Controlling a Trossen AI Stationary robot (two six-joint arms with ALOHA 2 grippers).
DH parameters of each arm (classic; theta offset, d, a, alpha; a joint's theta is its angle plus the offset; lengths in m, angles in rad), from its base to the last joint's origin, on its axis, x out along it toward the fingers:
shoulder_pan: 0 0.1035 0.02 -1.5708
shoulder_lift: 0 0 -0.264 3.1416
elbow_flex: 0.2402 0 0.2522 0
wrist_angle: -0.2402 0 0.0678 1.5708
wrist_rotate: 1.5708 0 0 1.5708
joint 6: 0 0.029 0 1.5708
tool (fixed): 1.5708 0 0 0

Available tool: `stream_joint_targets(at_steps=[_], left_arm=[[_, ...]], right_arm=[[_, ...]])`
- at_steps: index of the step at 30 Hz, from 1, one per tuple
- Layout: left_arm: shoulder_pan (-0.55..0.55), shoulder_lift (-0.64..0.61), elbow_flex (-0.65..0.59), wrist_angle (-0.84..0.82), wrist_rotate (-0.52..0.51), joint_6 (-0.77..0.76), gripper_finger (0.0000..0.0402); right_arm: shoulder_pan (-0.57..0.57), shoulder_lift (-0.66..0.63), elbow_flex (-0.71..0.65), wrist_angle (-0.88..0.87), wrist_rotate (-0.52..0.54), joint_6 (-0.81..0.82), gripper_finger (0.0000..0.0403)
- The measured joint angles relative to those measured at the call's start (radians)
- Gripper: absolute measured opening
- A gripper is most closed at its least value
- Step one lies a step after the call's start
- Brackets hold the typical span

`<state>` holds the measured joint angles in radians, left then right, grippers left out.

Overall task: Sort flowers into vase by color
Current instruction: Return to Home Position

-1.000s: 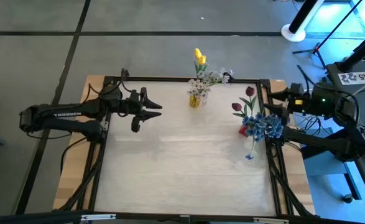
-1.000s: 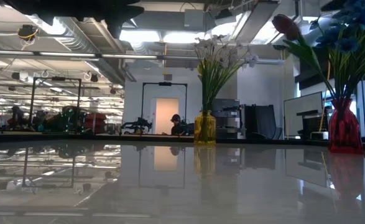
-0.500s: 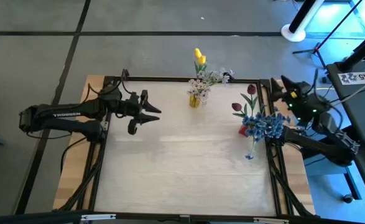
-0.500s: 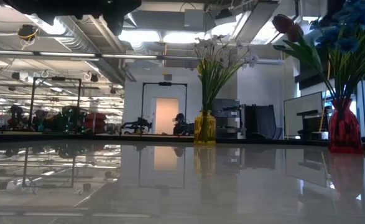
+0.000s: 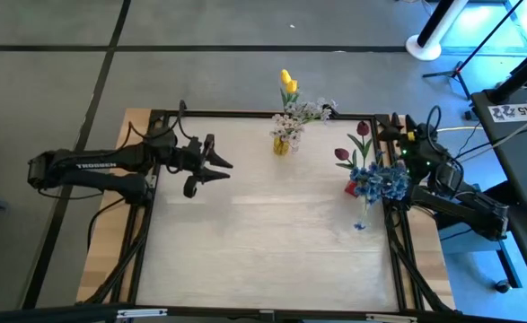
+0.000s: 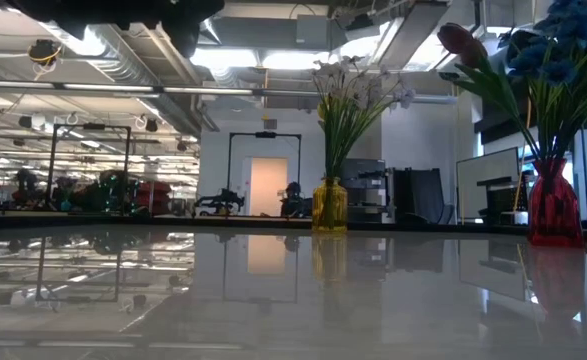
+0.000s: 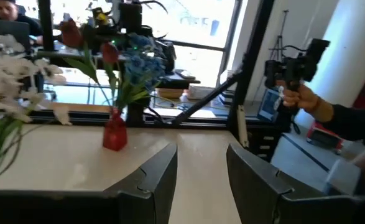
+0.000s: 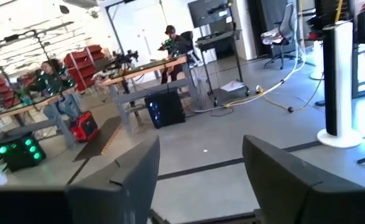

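Observation:
A yellow vase (image 5: 282, 144) (image 6: 329, 207) stands near the table's far edge and holds white sprigs (image 6: 353, 85) and yellow tulips (image 5: 287, 82). A red vase (image 5: 352, 188) (image 7: 115, 134) stands near the right edge, with blue clusters (image 5: 382, 182) and dark red tulip buds (image 5: 362, 131) by their stems in it. My left gripper (image 5: 225, 165) (image 7: 201, 168) hovers open over the table's left part, pointing at the red vase. My right gripper (image 5: 384, 126) (image 8: 201, 162) is open at the far right corner, beyond the red vase, and faces the room.
A black frame (image 5: 245, 114) runs along the table's edges. In the left wrist view, a person's hand (image 7: 306, 99) holds a dark device beyond the right edge. Bare white tabletop (image 5: 263, 233) stretches between the vases and the near edge.
My right gripper has drawn away from the blue clusters beside the red vase. It has swung toward the table's far right corner and turned to face outward. The vases and flowers stand as before.

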<state>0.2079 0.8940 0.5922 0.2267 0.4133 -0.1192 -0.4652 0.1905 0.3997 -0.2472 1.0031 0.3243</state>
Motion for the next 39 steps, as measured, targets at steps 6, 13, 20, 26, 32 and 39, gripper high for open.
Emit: stream_joint_targets(at_steps=[6, 13, 20, 26, 32, 39], left_arm=[[-0.042, 0.000, 0.000, -0.002, 0.000, 0.000, 0.0135], [-0.059, 0.000, 0.000, -0.008, 0.000, -0.002, 0.0135], [-0.059, 0.000, 0.000, -0.009, -0.007, -0.002, 0.0135], [-0.058, 0.000, 0.001, 0.027, -0.011, 0.021, 0.0135], [-0.058, 0.000, 0.002, 0.072, -0.012, 0.017, 0.0135], [-0.058, 0.000, 0.002, 0.072, -0.012, -0.009, 0.0135]], right_arm=[[0.000, 0.000, -0.053, 0.004, 0.001, 0.063, 0.0179], [0.000, -0.030, -0.008, 0.151, 0.026, -0.110, 0.0177], [0.000, -0.093, 0.149, 0.203, -0.420, -0.198, 0.0177], [0.000, -0.048, 0.174, 0.276, -0.926, -0.082, 0.0177], [0.001, 0.080, 0.141, 0.453, -1.269, 0.036, 0.0177], [0.135, 0.185, 0.140, 0.524, -1.472, 0.097, 0.0177]])
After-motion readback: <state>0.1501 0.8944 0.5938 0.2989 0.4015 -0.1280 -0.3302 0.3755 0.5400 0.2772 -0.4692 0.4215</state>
